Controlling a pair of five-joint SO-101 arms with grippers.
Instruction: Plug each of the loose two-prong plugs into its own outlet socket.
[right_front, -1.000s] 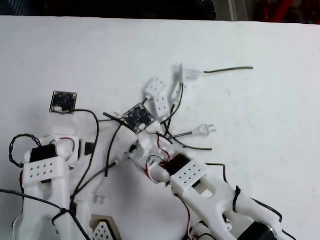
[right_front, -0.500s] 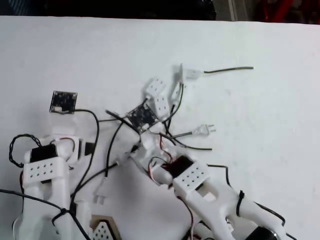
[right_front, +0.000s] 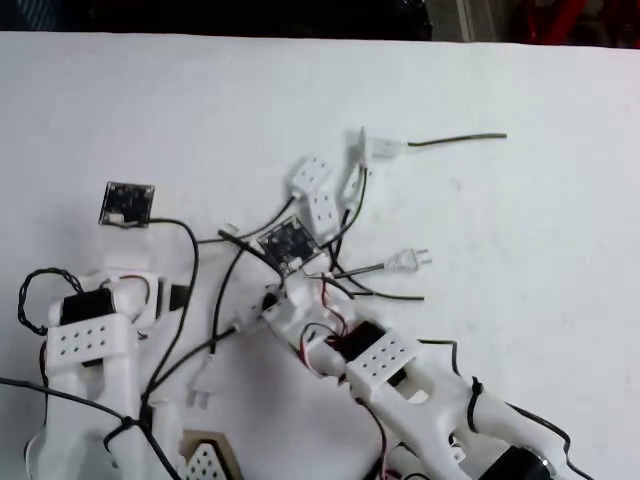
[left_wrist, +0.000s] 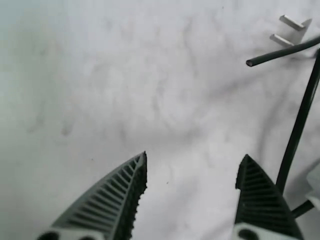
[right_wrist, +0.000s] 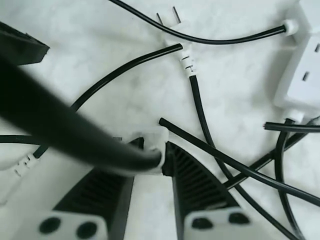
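Right gripper (right_wrist: 152, 146) clamps a white plug (right_wrist: 150, 135) close to the white socket (right_front: 285, 242) near the table's (right_front: 540, 200) middle. Squaring prongs to slots before pushing looks wise, since crossed cords (right_wrist: 210, 147) crowd it. Bare room lies toward the right edge. Left gripper (left_wrist: 194, 156) hangs open over the table's left side.

Two sockets (right_front: 322, 210) lie side by side in the middle of the tabletop (right_front: 520, 90). The first plug (right_front: 408, 260) lies to their right and nearer. The second plug (right_front: 200, 385) lies between the arms. The third plug (right_wrist: 152, 137) sits in the right jaws, before the sockets.
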